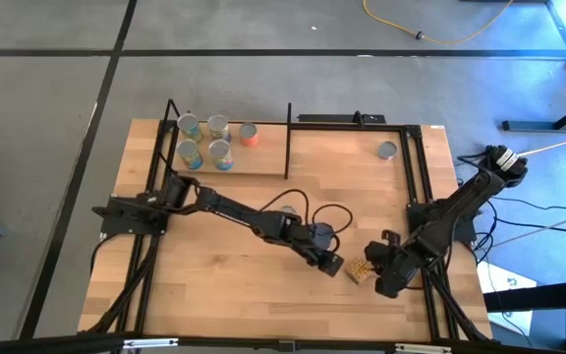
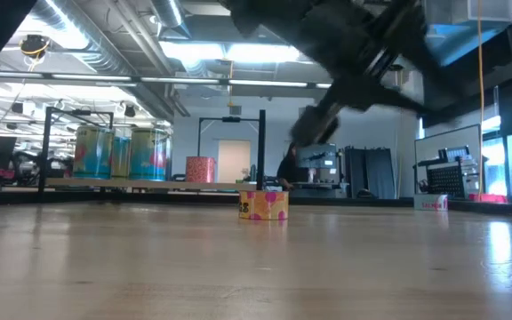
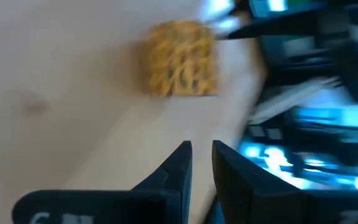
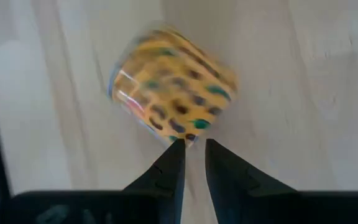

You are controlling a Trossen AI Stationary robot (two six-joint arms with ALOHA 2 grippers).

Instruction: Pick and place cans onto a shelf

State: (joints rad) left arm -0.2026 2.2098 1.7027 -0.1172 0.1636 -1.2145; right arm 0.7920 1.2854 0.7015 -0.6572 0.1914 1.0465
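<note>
Both grippers stood close to one yellow patterned can (image 1: 360, 270) near the front of the surface (image 1: 263, 275), well apart from the shelf (image 1: 229, 147). The left gripper (image 1: 334, 263) sat just beside the can on the shelf-ward side, its fingers (image 3: 173, 165) drawn to a narrow gap and holding nothing. The right gripper (image 1: 379, 258) sat just beside the can on the opposite side, its fingers (image 4: 169, 163) likewise nearly closed and empty, their tips at the can's edge in the right wrist view.

The yellow can lay on its side on the surface, free of both grippers. Five cans were on the shelf: four blue-labelled ones (image 1: 204, 141) grouped at the end farthest from the yellow can, and one orange-red can (image 1: 249, 135) beside them. A further can (image 1: 388, 149) stood alone on the surface, apart from the shelf.

Judgement: the can was rigid and probably light, with a smooth label that could slip under a loose hold. A grip across the middle of the side wall, fingers opened wider than the body first, looked soundest. Closing on the rim or off centre risked tipping or rolling it.
</note>
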